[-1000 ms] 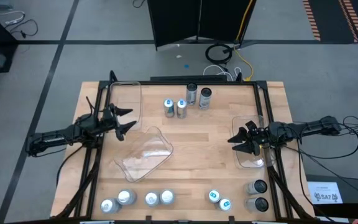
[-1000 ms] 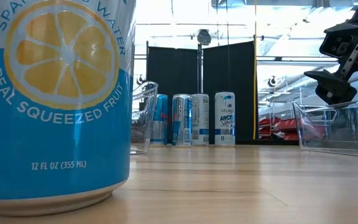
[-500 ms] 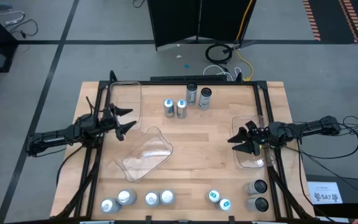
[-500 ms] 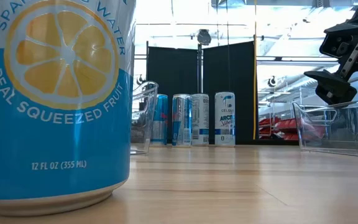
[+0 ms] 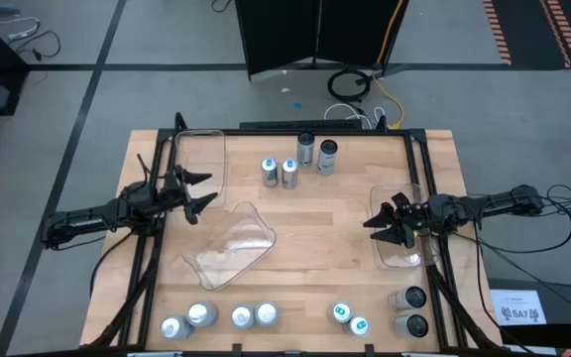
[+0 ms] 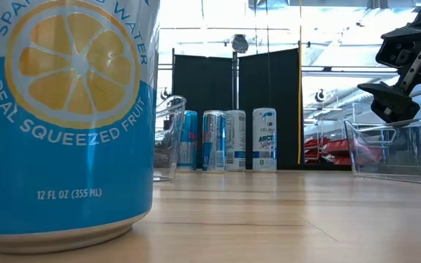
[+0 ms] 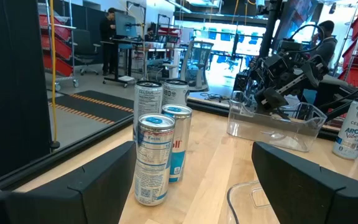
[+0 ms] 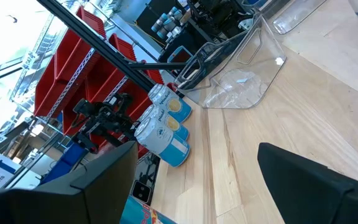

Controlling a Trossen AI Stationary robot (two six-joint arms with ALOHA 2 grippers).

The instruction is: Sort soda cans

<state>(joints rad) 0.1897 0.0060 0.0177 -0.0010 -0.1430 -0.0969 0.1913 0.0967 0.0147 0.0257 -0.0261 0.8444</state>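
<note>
Nothing moved; both end effectors, left and right, spread, seemingly well apart from soda cans.

Light wooden table with a black frame. Sitting on it: four cans near the far edge, eight more cans lined along the near edge, and three clear plastic bins, the middle one tipped over.
</note>
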